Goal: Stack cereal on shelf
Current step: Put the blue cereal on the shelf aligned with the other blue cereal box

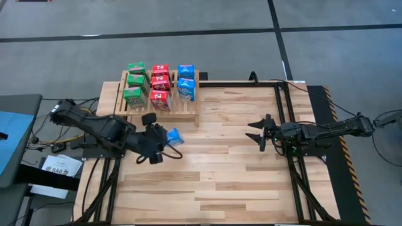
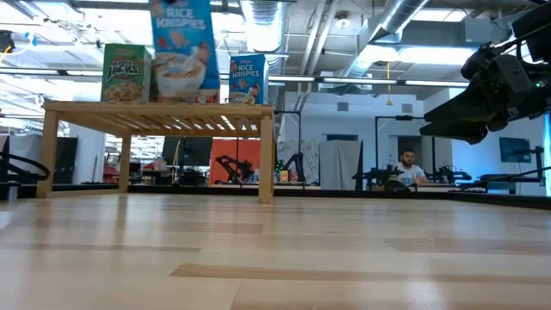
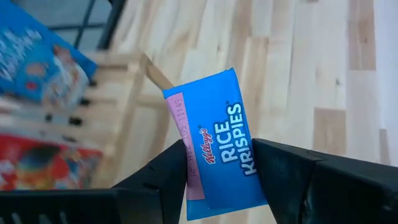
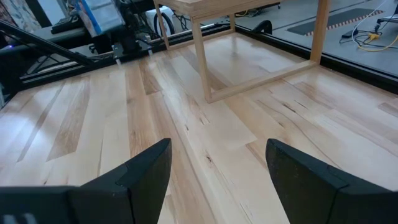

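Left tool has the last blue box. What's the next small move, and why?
Probably carry it up toward the shelf: the left tool is shut on the blue box just in front of the rack, where only two blue boxes stand against three green and three red.

Shelf (image 1: 157,100) nearly filled by boxes (image 1: 159,84), one front-right slot free, open tabletop (image 1: 213,163) between arms
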You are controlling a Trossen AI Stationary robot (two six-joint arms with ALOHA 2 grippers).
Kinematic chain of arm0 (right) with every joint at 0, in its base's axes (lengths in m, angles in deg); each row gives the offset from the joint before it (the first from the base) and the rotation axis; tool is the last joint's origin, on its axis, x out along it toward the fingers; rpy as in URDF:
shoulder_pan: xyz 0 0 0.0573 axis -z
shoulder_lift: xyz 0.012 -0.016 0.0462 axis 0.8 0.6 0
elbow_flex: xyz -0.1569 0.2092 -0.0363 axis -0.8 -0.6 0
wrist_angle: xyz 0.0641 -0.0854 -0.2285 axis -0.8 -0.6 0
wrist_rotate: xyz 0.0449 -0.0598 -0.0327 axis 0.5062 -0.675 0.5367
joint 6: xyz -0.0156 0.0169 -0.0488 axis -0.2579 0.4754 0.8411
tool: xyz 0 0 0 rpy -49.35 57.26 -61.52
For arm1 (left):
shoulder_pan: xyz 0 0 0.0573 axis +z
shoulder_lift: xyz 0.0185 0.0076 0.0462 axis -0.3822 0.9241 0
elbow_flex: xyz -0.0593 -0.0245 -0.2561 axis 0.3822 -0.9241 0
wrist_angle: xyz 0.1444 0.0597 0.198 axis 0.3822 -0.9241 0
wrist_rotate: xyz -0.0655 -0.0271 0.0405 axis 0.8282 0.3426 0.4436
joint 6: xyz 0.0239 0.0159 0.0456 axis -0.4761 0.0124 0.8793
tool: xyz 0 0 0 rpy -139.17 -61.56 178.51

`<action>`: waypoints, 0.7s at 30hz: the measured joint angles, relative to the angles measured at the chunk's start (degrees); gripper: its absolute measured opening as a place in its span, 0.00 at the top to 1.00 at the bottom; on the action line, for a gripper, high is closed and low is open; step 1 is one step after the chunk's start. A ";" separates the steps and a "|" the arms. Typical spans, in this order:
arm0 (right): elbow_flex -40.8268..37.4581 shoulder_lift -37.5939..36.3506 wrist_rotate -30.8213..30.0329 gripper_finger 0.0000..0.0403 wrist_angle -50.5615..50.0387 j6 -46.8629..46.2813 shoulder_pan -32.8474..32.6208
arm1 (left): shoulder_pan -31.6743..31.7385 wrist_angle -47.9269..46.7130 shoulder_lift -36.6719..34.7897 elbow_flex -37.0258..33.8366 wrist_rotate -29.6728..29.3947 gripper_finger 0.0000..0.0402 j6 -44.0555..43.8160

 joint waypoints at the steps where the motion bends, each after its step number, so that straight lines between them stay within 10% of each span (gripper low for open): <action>1: -0.01 0.00 0.00 0.29 0.00 0.00 -0.01 | 0.63 0.96 -0.25 0.00 -0.02 0.60 2.06; 21: 0.00 0.02 -0.01 0.29 0.02 0.00 0.00 | 20.76 9.13 -1.14 4.90 13.42 0.60 40.04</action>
